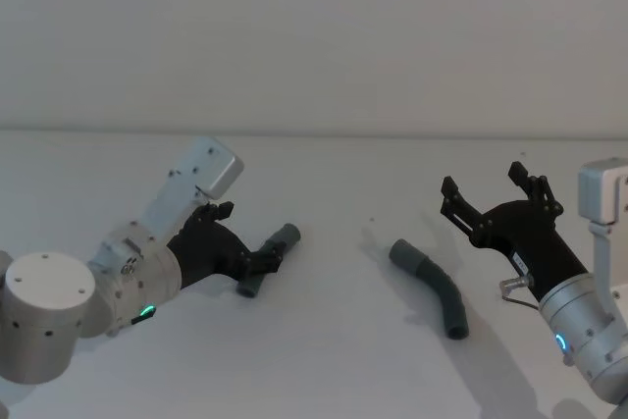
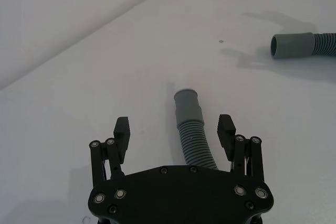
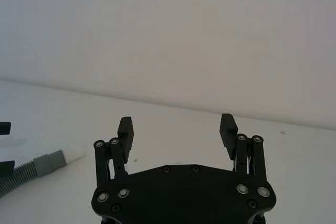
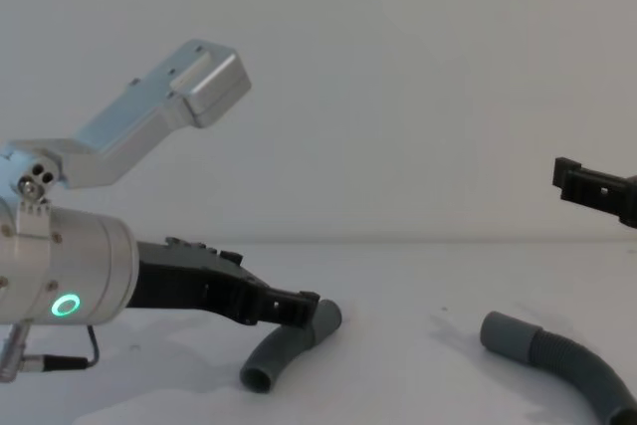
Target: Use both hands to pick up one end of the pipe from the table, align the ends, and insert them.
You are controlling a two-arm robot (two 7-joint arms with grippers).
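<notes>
Your left gripper: jaws released, spread wide and set low over the table, with one finger on either side of the short hose piece. The ribbed body runs between the fingers, closer to one than the other, and you cannot tell whether either pad touches it. Short hose piece: dark grey, ribbed and curved, lying on the table left of centre. Its smooth cuff points far and right past the fingertips, and its other open end points near. In the right wrist view you see that cuff ending in a narrower white tip. Your right gripper: jaws released, spread wide, grasping nothing, held up off the table at the right, above and to the right of the longer hose piece. Longer hose piece: dark grey, ribbed, gently bent, lying flat on the table right of centre. Its wider smooth cuff is at the far end and faces left toward the short piece; its other end lies near. The two cuffs are well apart, with bare table between them. The wrist behind the left gripper is a silver cylinder with a green ring light. Table: plain matte white, flat. Behind it stands a plain pale wall.
</notes>
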